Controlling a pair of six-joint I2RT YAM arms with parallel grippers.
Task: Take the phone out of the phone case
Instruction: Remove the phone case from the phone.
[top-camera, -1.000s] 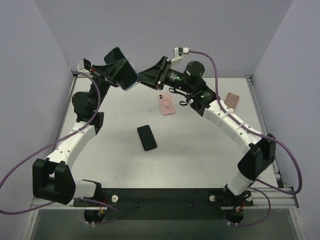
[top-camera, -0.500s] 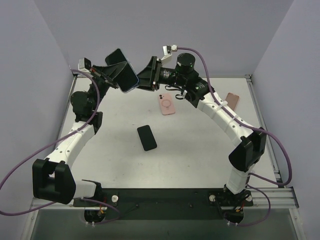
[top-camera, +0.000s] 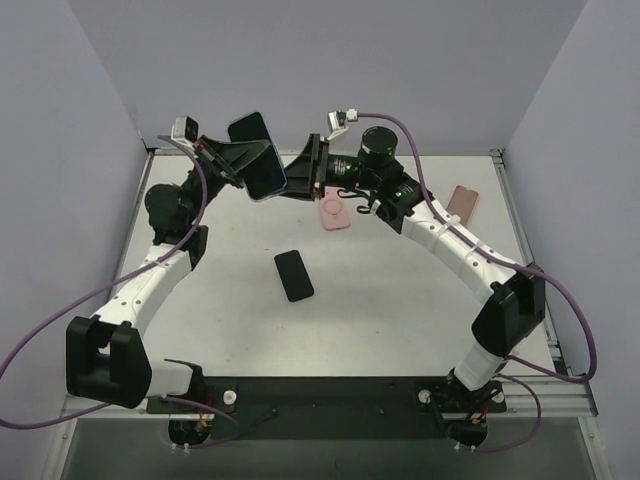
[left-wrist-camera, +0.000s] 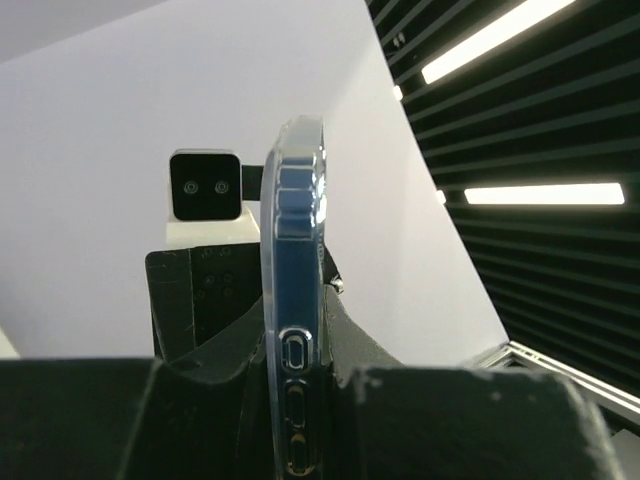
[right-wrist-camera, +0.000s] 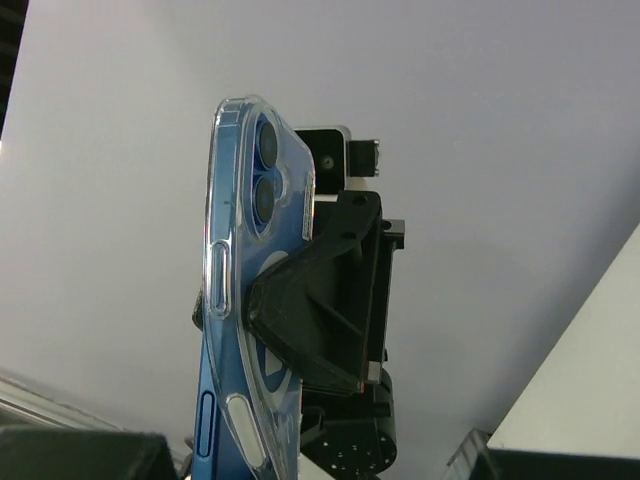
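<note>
A blue phone in a clear case (top-camera: 260, 155) is held in the air near the back wall. My left gripper (top-camera: 238, 158) is shut on it; in the left wrist view the phone (left-wrist-camera: 296, 300) stands edge-on between my pads, with the gripper (left-wrist-camera: 296, 400) clamped on both faces. My right gripper (top-camera: 302, 180) is right beside the phone's right edge. In the right wrist view the phone (right-wrist-camera: 235, 300) rises by my left fingertip (right-wrist-camera: 80, 455), and the right gripper (right-wrist-camera: 320, 462) is only slightly open. Low down, the clear case seems to bow slightly off the blue body.
On the table lie a pink cased phone (top-camera: 336, 210), a black phone (top-camera: 294, 275) and a tan phone (top-camera: 463, 203) at the right edge. Purple walls close off the back and sides. Cables trail from both arms.
My left gripper has carried the phone right and turned it more upright. My right gripper has dropped and closed in on the phone's right edge.
</note>
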